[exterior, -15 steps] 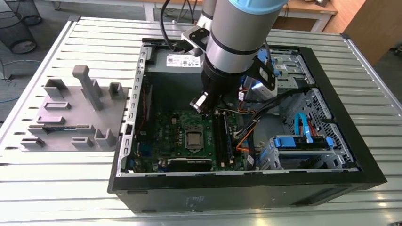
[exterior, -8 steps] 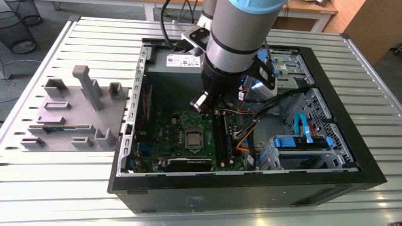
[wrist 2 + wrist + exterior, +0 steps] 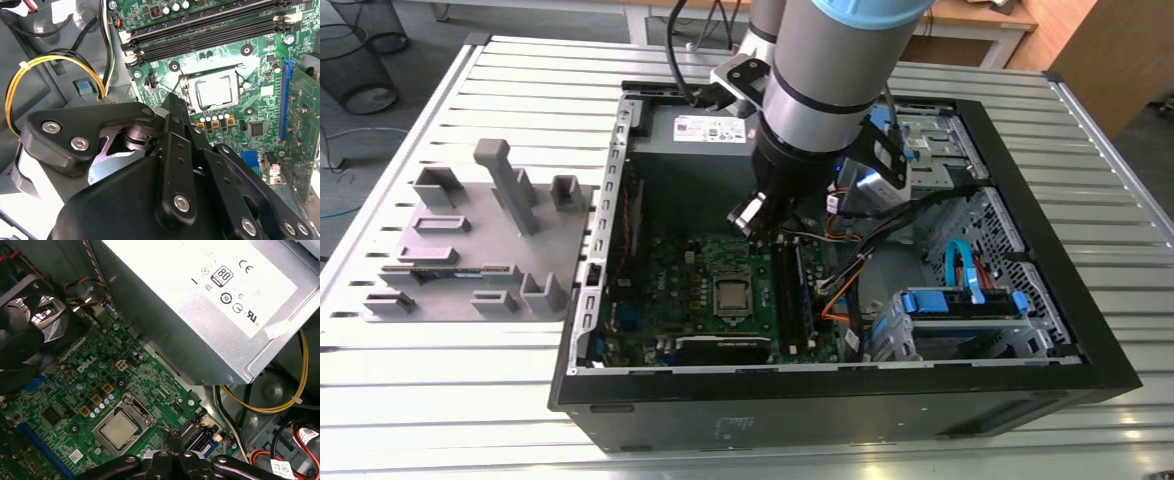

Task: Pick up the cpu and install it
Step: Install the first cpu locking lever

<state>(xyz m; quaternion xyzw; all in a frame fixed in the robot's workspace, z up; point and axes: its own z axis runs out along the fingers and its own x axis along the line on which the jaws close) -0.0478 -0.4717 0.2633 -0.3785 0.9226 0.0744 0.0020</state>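
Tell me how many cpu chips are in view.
1: the cpu lies in the motherboard socket inside the computer case. Others could be hidden beneath the arm.

Silvery-grey cpu (image 3: 120, 430), green motherboard (image 3: 60, 390)

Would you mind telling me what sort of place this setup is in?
Probably a robotics lab or workshop: a robot arm reaches into an open computer case on a slatted metal table, with a grey parts fixture beside it.
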